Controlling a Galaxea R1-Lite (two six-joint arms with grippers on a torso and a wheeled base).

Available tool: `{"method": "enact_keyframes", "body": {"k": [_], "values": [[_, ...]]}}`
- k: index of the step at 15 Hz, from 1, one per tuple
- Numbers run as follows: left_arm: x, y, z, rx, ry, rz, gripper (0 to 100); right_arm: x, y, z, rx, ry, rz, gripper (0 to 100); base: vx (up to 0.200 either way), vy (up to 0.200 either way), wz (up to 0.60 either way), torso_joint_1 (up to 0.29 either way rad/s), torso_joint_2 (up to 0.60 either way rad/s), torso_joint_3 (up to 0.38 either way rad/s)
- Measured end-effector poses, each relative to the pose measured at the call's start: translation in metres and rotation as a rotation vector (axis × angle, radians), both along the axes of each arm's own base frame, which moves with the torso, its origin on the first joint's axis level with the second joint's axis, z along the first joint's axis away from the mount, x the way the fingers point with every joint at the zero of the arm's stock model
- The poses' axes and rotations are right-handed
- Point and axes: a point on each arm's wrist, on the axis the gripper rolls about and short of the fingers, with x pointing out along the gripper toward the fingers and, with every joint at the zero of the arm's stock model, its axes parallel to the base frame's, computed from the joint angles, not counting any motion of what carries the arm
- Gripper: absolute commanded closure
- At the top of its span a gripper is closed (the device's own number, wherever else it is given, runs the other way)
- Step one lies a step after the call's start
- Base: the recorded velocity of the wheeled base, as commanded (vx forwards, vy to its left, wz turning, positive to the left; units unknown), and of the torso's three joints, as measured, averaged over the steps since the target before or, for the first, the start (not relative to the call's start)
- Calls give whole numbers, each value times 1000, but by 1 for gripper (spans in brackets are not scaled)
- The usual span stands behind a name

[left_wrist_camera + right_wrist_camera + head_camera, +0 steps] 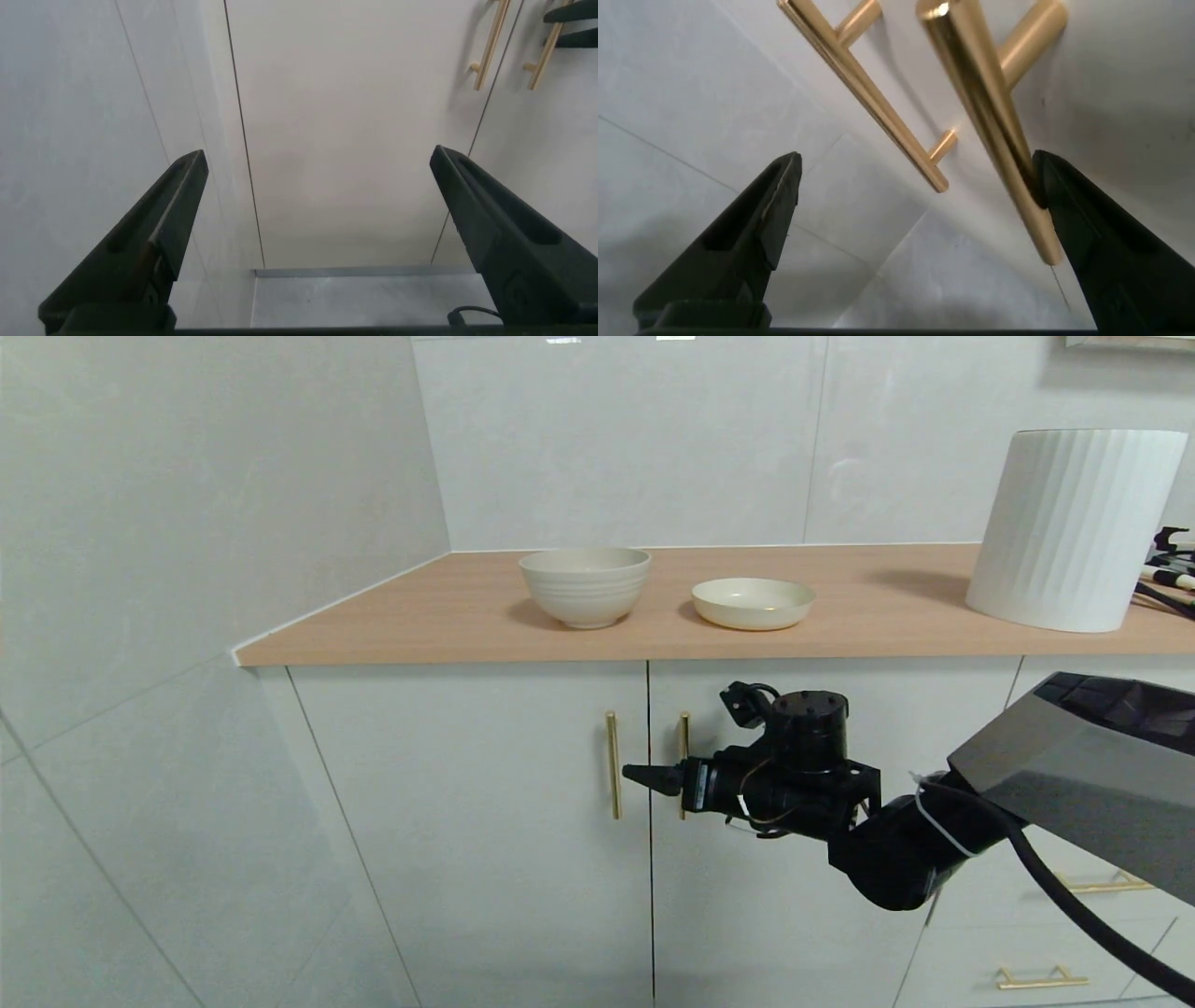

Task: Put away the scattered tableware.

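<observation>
Right gripper hangs in front of the cupboard below the counter, its tip level with the two brass handles where the doors meet. Its fingers are spread wide and hold nothing. The wrist view shows the nearer handle running close along one finger; I cannot tell whether they touch. From the head view the tip sits between the left door's handle and the right door's handle.

Left gripper is released too, jaws wide apart and bare, facing the lower part of a white cupboard door near the floor.

Both pieces of tableware stand on the wooden counter. A deep cream bowl sits upright toward the counter's left end, a little back from the front edge. A shallow cream dish lies just beside it on the right, apart from it and about as near the front edge. Both are above the cupboard doors, the bowl over the left door and the dish over the right.

Farther along, toward the counter's right end, stands a tall ribbed white canister, well apart from the dish. Some dark utensils lie just beyond it at the right edge. Below them are drawers with brass pulls.
</observation>
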Motion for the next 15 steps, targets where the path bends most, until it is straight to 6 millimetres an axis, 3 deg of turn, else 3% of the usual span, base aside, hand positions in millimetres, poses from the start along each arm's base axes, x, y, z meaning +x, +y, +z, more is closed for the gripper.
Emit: {"method": "enact_keyframes", "body": {"k": [5,15], "values": [[0,0,0,0,0,0,0,-8,5,2,49,42,19,0,0,0,0,0,0,0],[0,0,0,0,0,0,0,-60,-19,21,59,91,180,0,0,0,0,0,0,0]]}}
